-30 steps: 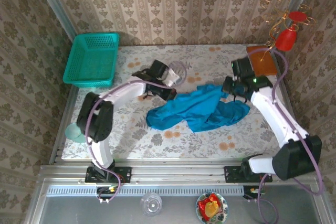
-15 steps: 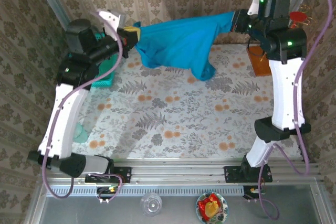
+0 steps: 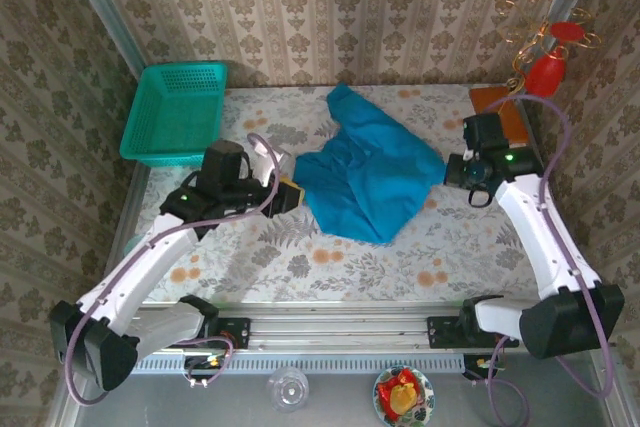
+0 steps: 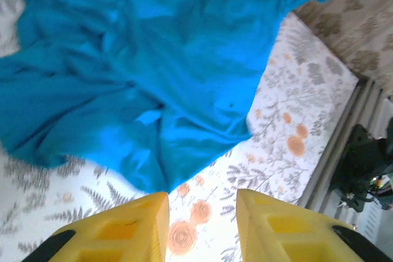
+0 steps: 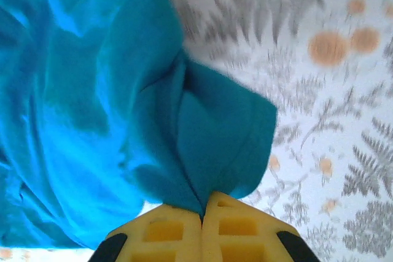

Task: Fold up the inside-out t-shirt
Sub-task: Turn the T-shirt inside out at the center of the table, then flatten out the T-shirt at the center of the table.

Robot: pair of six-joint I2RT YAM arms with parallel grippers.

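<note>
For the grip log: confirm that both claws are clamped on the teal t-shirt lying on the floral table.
Not both. The left claw stands open and empty, the t-shirt lying beyond its fingers, as the left wrist view shows. The right claw is clamped on the t-shirt, which lies on the floral table.

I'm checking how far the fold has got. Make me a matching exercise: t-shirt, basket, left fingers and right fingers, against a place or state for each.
Things:
1. t-shirt
2. basket
3. left fingers
4. right fingers

Places or states:
A. apart, nothing between them
B. at the far left corner of the table
C. pinched shut on a cloth edge
D. lying rumpled mid-table

Pairs: 1-D, 2-B, 3-A, 4-C
</note>
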